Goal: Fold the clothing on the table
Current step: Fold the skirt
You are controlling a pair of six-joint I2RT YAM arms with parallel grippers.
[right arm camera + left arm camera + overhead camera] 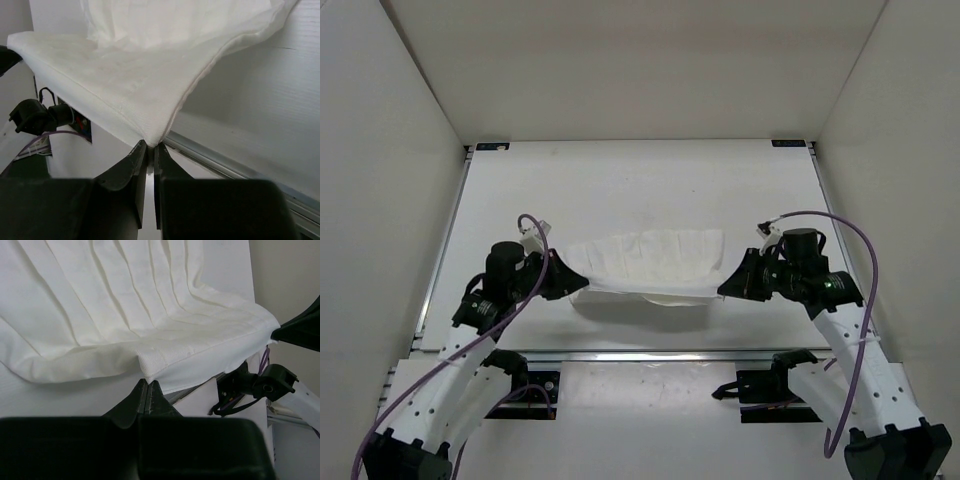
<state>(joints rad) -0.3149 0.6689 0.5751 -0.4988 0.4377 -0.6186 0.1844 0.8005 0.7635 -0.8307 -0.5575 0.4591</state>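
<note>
Both arms are reaching in over the near half of the flat matte white table (640,185), one on each side of the soft white pleated fabric garment (650,260).

Left end effector (582,284): fingers pressed together on the garment's near left corner. In the left wrist view the fabric edge folds down into the closed fingertips (142,392), with no gap between them.

Right end effector (724,290): clamped on the near right corner. The right wrist view shows the hem coming to a point pinched between the two black fingertips (140,155), with only a thin slit between them.

Garment position: centred left to right on the near half of the table, strung between the two end effectors. The near edge is lifted off the surface and sags a little in the middle, and a soft shadow lies on the table below it. The far part fans out wider with a scalloped edge. I can't tell whether that far edge rests on the table or hangs just above it. The ribs run from the near edge to the far edge and spread out toward the far side.

A thin metal rail (225,162) runs along the near table edge, just beyond the right fingertips. A purple cable (860,250) loops over the right arm, and a second purple loop (533,222) sits above the left wrist.
</note>
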